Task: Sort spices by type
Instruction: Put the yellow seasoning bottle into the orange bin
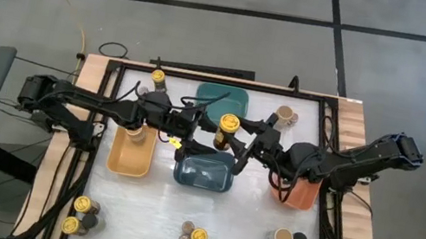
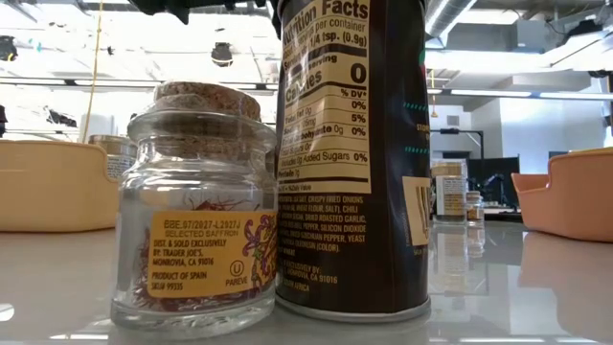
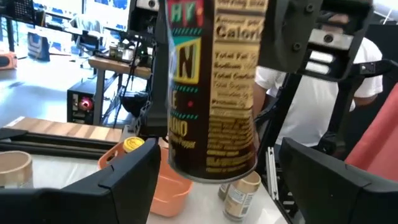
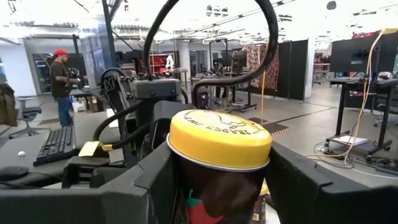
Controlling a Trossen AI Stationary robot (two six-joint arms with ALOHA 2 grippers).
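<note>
A dark-labelled spice jar with a yellow lid (image 1: 227,127) hangs upright in the air between the teal bin (image 1: 222,100) and the dark-blue bin (image 1: 203,173). My right gripper (image 1: 246,139) reaches in from the table's right and is shut on the jar. My left gripper (image 1: 197,125) comes from the left and is open. Its two fingers (image 3: 127,180) stand on either side of the jar's lower part (image 3: 211,143) without closing on it. In the low view, a cork-topped glass saffron jar (image 2: 196,211) and a dark jar (image 2: 350,153) stand on their bases near the near edge. My right gripper pinches the yellow-lidded jar between its two fingers (image 4: 155,180) on the upper body just below the lid (image 4: 217,180). The fingers come in level from the table's right. The jar stands upright in the hold, its base (image 3: 211,173) lifted clear of the table.
A yellow bin (image 1: 131,156) lies under my left arm and an orange bin (image 1: 302,193) under my right. More jars stand at the far edge (image 1: 157,77) (image 1: 284,114), the near left (image 1: 80,205), near centre (image 1: 192,237) and near right (image 1: 284,238). People show in the room beyond.
</note>
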